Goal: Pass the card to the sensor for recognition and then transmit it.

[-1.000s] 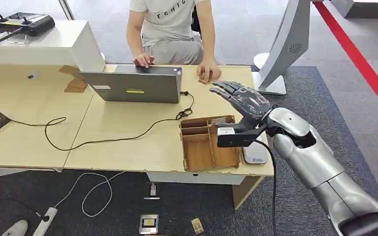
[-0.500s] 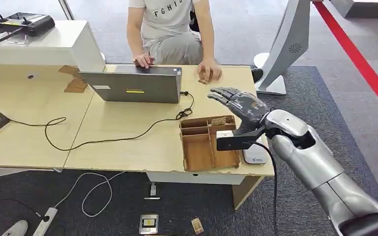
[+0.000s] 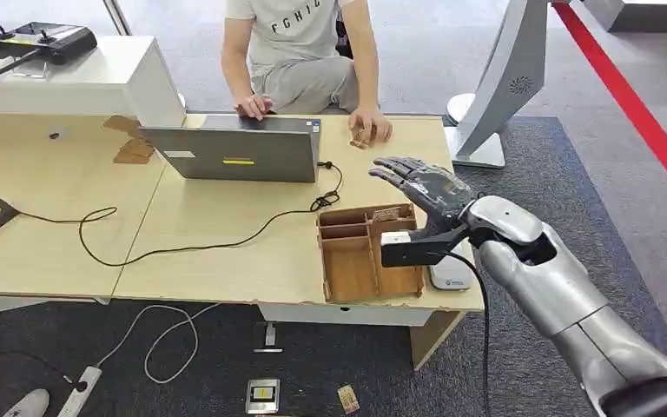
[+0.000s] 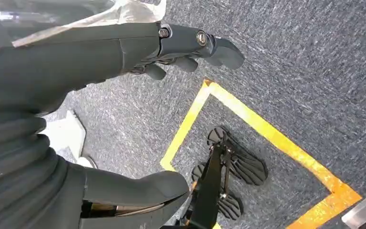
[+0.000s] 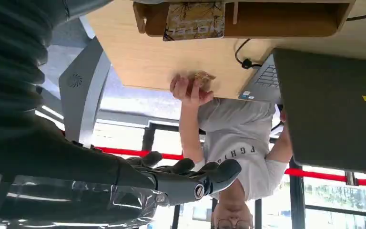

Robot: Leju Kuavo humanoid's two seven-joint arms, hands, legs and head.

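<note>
My right robot hand (image 3: 421, 184) hovers open over the compartmented wooden tray (image 3: 370, 252) at the tabletop's (image 3: 226, 261) right edge; its brown card (image 5: 195, 20) reads "HOTEL".

White sensor (image 3: 452, 276) at lower right of the head view half hidden behind the right wrist's camera, person (image 3: 300, 52) cut off at top edge

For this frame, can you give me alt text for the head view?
The black right robot hand, empty with fingers spread, hovers above a brown wooden compartment tray near the right end of a light wooden table. A card stands in the tray's far compartment. Behind it, a seated person touches a grey laptop and holds a small brown item.
</note>
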